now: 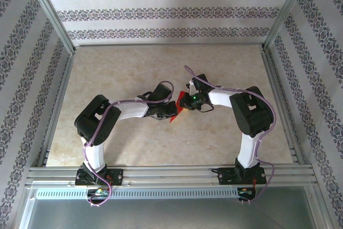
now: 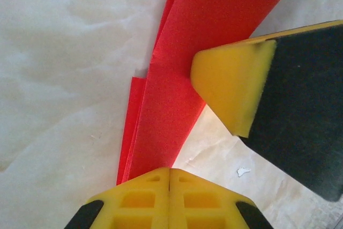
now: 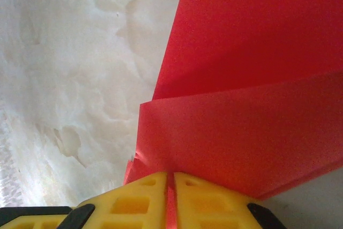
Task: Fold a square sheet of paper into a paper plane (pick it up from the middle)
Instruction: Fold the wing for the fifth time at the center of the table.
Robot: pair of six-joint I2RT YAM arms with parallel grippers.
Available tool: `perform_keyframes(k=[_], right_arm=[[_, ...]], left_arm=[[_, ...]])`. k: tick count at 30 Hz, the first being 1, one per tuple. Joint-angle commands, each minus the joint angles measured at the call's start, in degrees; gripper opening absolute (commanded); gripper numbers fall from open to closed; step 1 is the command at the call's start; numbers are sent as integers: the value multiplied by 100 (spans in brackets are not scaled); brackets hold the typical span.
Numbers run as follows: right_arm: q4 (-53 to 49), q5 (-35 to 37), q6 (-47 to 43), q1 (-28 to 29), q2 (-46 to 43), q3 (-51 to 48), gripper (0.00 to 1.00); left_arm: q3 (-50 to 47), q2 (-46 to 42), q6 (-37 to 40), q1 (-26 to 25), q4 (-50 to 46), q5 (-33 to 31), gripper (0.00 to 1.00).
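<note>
From above, we see both arms bent inward so that the left gripper (image 1: pixel 171 112) and the right gripper (image 1: pixel 187 101) meet near the middle of the tabletop (image 1: pixel 134 148). The sheet of paper (image 1: pixel 181 100) shows as a small red patch pinched between them, but this view is too coarse to tell layers or finger state. In the left wrist view the left fingers (image 2: pixel 144 199) are pressed together on the near end of a narrow folded strip of the paper. The strip runs away from them in several stacked layers, and one yellow-padded finger of the right arm lies against its right edge. Pale tabletop shows around the paper, though we cannot tell whether the strip touches it. In the right wrist view the right fingers (image 3: pixel 201 199) are closed with red paper in the seam between them, and two overlapping flaps fan out toward the far right. That overlap is not visible from the left wrist, and only part of the other arm's finger is visible from here. We judge that a fold is being set. To do it well we should hold both pinches firm, move the arms together so the thin paper does not tear, and line up the layered edges before pressing the crease.
</note>
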Motion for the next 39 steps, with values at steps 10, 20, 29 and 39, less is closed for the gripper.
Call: perform_keyframes(k=[10,20,29,39], right_arm=[[-66,-118,-25,-279,225,43,15],[-117,130,27,-890,305,302,16],[-261,455,-23,-1269,587,707,16],[-321,636,36,-1595,692,1103,16]], left_arm=[[-68,257,-92,67,-544,-82,1],[-440,201,-201,60,-582,-107,0],[-501,202,-199,59,-574,-84,0],[-479,204,-166,57,-565,-27,0]])
